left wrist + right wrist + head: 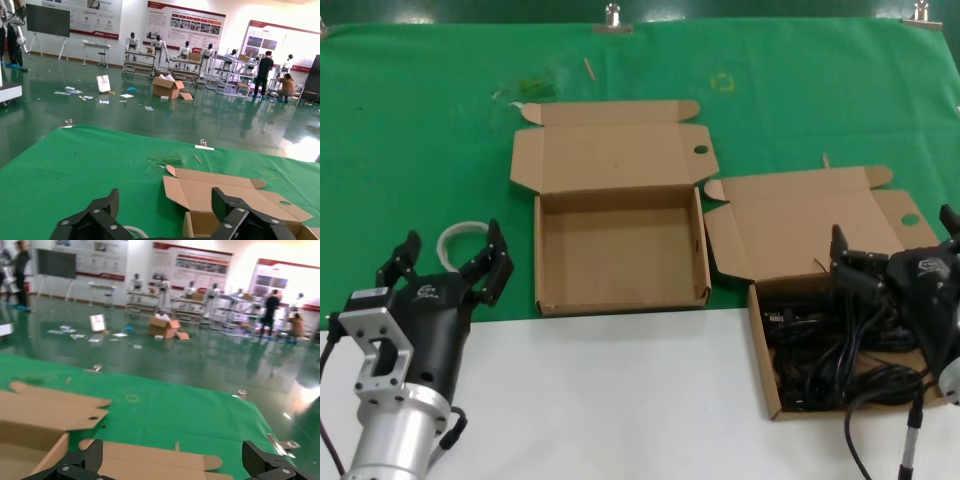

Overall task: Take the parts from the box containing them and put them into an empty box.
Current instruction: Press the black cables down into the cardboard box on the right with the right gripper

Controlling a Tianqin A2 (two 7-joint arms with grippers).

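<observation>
The empty box (pixel 620 250) lies in the middle of the head view on the green cloth, lid folded back. To its right is the box containing the parts (pixel 790 225), its tray filled with the parts, black coiled cables (pixel 830 355). My right gripper (pixel 895 235) hovers open just above those cables, with nothing between its fingers. My left gripper (pixel 452 245) stands open at the near left, apart from both boxes. The left wrist view shows the left gripper (pixel 165 200) open before the empty box (pixel 240 200). The right wrist view shows the right gripper (pixel 172 452) open over a lid (pixel 150 460); the cables are hidden there.
A white tape roll (pixel 460 235) lies on the green cloth (pixel 420 150) just behind my left gripper. The white table front (pixel 620 400) runs along the near side. Metal clips (pixel 612 18) hold the cloth's far edge. A small stick (pixel 588 67) lies at the back.
</observation>
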